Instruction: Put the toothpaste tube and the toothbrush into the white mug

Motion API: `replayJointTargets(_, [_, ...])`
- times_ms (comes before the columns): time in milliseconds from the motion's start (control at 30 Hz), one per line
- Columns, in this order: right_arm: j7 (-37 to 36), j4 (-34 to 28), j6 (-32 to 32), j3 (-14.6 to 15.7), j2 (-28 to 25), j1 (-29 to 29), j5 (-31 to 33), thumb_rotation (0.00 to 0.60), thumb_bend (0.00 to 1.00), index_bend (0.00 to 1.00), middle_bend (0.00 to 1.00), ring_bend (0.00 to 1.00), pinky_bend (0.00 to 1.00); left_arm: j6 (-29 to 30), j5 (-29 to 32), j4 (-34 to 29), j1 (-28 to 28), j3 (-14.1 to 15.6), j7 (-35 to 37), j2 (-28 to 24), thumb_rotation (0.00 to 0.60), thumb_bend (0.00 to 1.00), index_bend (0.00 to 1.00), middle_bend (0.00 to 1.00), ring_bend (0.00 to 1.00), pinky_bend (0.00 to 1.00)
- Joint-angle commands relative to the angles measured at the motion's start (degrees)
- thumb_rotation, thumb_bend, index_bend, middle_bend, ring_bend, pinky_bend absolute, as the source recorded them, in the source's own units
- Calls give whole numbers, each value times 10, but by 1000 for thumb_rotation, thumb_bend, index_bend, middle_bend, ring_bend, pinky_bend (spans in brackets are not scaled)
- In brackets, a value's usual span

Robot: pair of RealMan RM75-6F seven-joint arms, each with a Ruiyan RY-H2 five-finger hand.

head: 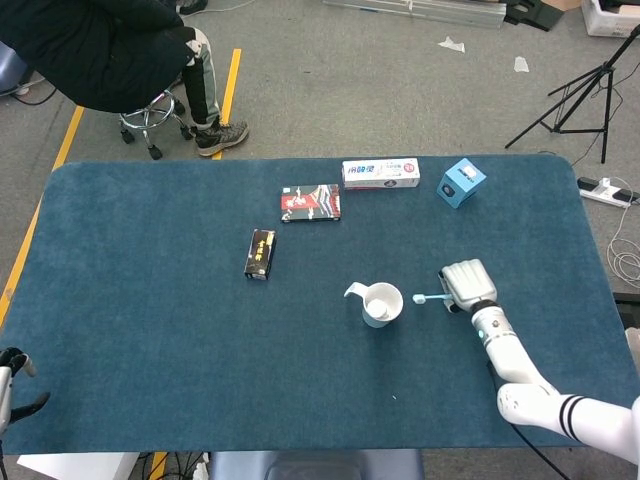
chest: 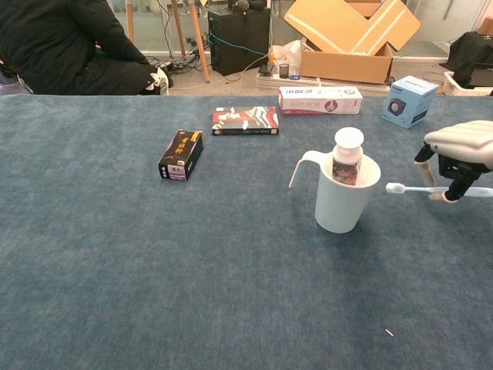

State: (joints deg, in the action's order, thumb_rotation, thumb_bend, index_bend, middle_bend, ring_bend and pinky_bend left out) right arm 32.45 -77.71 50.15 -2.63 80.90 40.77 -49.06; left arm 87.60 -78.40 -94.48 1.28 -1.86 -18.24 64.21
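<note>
Bench [head: 150, 330], covered in dark blue cloth, fills both views.

Seated person in black [head: 90, 45] on a stool at the far left corner, off the bench.

Right arm [head: 545, 405] reaches in from the near right edge. Right hand [head: 468, 285] is raised just right of the mug, fingers curled down and pinching the toothbrush [chest: 431, 190]. The brush lies roughly level in the air, bristle head pointing toward the mug but clear of it, with a gap between head and rim.

White mug [chest: 341, 196] stands upright near the middle of the bench, right of centre, handle spout to its left. Toothpaste tube [chest: 348, 158] is already inside, standing upright, white cap above the rim.

Far side of the bench: long white toothpaste carton [head: 381, 173], flat; just left of it a flat red-and-black box [head: 311, 202]; at the right end a small blue box [head: 460, 183], tilted on a corner in the head view.

Small black box [head: 260, 253] lies flat, left of the mug and well apart from it.

Left hand [head: 12, 380] shows only at the near left edge of the head view, off the bench; cannot tell how its fingers are set.
</note>
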Motion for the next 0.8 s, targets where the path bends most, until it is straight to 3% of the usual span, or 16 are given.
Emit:
replayJointTargets(33, [-6,-11,11,-6,-12,-5,0,600,220,620,1000,1000,1000,-2,0,-1,-2,0,-3,1,600,0,534,377,305,417])
replayJointTargets(300, [-45,-51,51,-42,-53,-15,-14,600,220,624,1000,1000,1000,-4,0,-5,-5,-1,-12,2,600,0,534,377,305,417])
replayJointTargets(633, [-208,-165,73,-124,-126,-40,-44,600,220,636,1000,1000,1000,-5,-1,-9,-7,0,-20,3,600,0,534,377,305,417])
replayJointTargets(800, [-279,-194,69,-139,-138,-50,-79,600,220,636,1000,1000,1000,-7,0,-9,-9,0,-22,4,600,0,534,377,305,417])
